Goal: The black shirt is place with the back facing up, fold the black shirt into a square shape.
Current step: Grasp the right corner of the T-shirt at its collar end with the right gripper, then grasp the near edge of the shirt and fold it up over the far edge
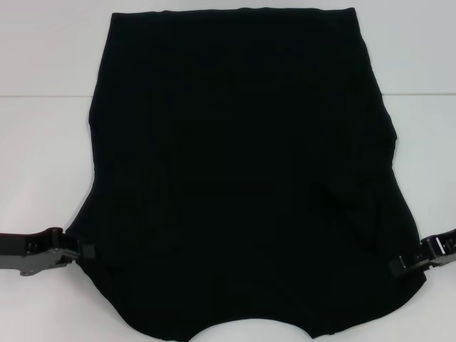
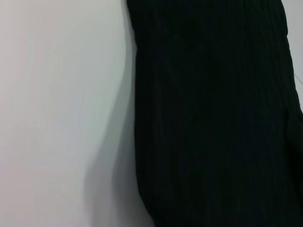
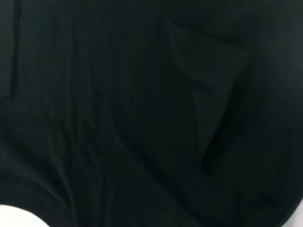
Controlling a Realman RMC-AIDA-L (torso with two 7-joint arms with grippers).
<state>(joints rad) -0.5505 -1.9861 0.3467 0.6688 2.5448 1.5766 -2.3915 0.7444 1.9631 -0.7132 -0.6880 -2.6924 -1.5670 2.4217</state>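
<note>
Left gripper (image 1: 84,251), right gripper (image 1: 396,268) flank black shirt (image 1: 242,178) — white table (image 1: 43,178).

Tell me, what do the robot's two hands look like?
Both are black and blocky, built of angular hinged links. The left hand sits on a thick dark arm with bolted plates; the right hand ends in a small square tip. No cables show, but the right hand has a white stripe.
</note>
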